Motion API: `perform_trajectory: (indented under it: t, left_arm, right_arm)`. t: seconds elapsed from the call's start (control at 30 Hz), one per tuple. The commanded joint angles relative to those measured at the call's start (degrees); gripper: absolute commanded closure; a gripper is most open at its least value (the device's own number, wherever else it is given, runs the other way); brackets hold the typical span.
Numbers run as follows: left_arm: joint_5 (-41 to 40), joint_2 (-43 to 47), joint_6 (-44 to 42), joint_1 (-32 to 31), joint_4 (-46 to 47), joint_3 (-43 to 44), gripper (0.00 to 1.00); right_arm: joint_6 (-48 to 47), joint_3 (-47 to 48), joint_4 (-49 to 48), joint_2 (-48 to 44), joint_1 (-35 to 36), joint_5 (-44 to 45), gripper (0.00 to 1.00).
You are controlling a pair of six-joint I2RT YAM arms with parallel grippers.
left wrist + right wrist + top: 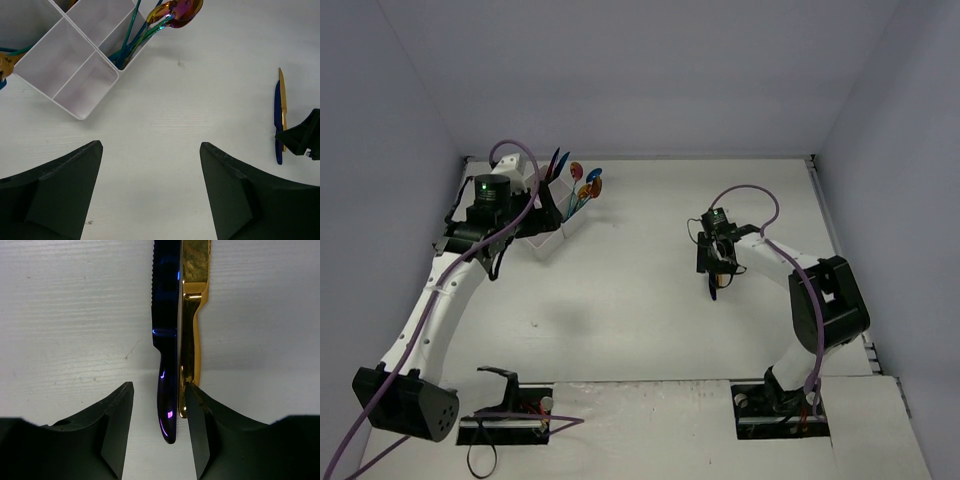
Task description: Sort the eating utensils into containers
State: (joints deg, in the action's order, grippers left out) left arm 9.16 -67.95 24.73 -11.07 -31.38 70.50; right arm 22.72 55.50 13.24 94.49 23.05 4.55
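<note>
Right gripper [159,435], jaws narrowly parted, straddles the blue knife [166,315] handle beside the gold knife [194,315].

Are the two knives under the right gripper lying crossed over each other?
No, the blue knife and the gold knife lie flat side by side, parallel, on the table, neither over the other.
</note>
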Motion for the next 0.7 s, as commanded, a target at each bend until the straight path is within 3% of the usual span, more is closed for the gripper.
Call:
perform_trajectory:
  t: [0.0,0.47,0.67]
  left_arm:
    - [2.05,1.94,2.1,0.38,1.14,-0.01,0.24]
    - [3.2,2.6,2.95,0.35,0.7,-1.18,0.24]
    - [3.72,3.0,3.17,0.35,0.58,-2.24,0.24]
  right_arm:
    - [-0.36,2.39,-0.55,1.21,-0.29,1.17,0.59]
    - [-1.89,1.37,-1.88,4.65,-0.64,1.41,0.72]
    - [-2.36,1.49,-2.2,6.62,-0.73,2.18,0.71]
